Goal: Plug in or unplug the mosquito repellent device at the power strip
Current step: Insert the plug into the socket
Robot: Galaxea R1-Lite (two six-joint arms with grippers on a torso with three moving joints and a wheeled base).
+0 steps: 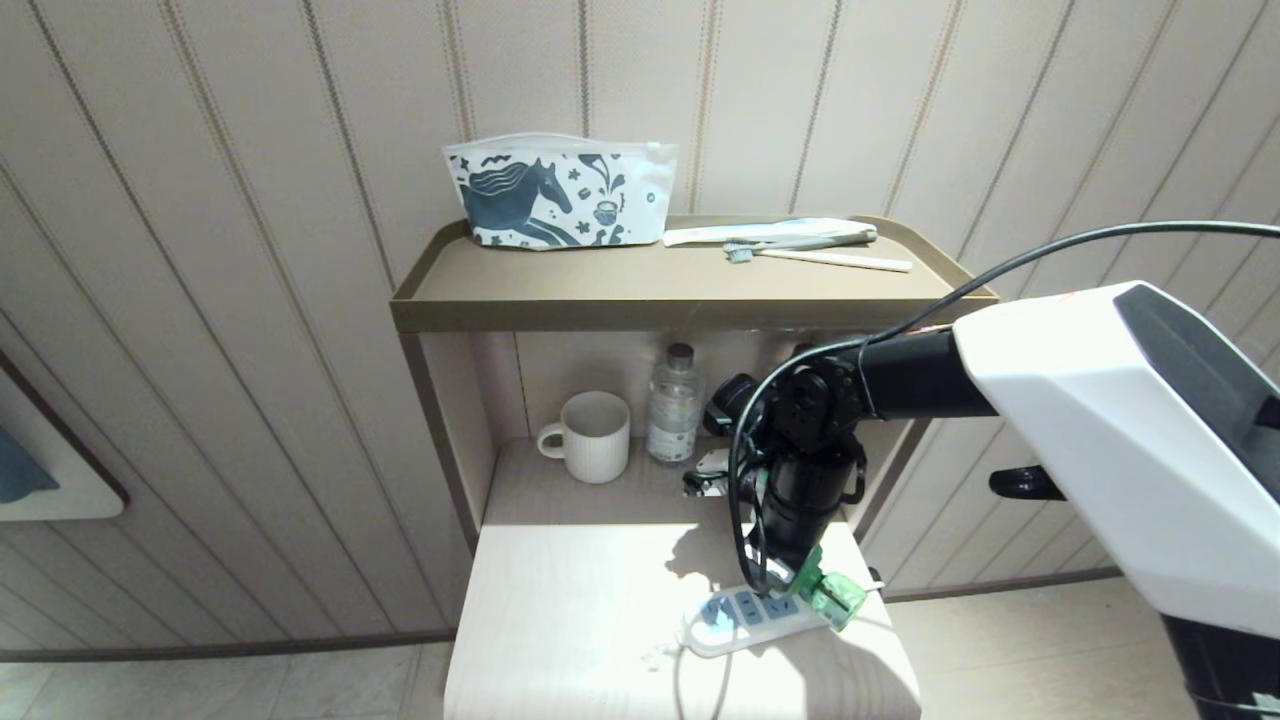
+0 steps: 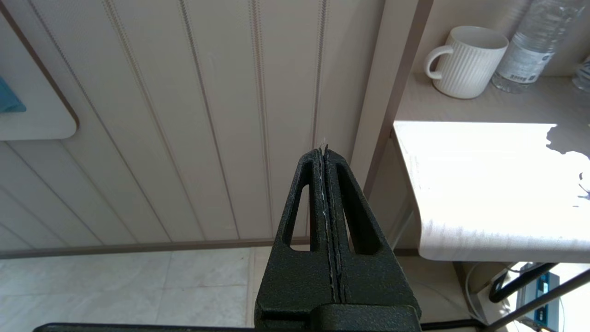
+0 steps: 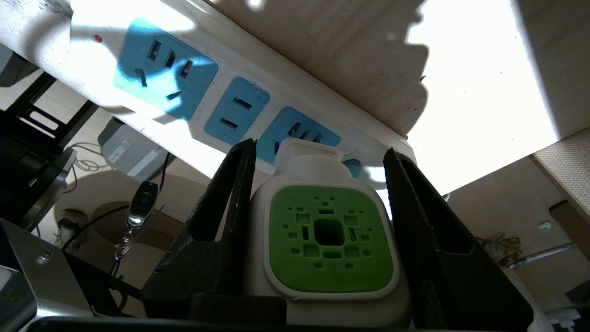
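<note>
Green-faced mosquito repellent device (image 3: 329, 240) sits between the right gripper (image 3: 318, 159) fingers — apparently clamped — its plug at the power strip (image 3: 239, 99)'s end outlet; left gripper (image 2: 325, 154) closed, empty.

The power strip (image 1: 740, 615) is a long flat white bar with blue outlet groups. The mosquito repellent device (image 3: 322, 235), white with a perforated green face, stands at the strip's end outlet, plug touching it.
</note>
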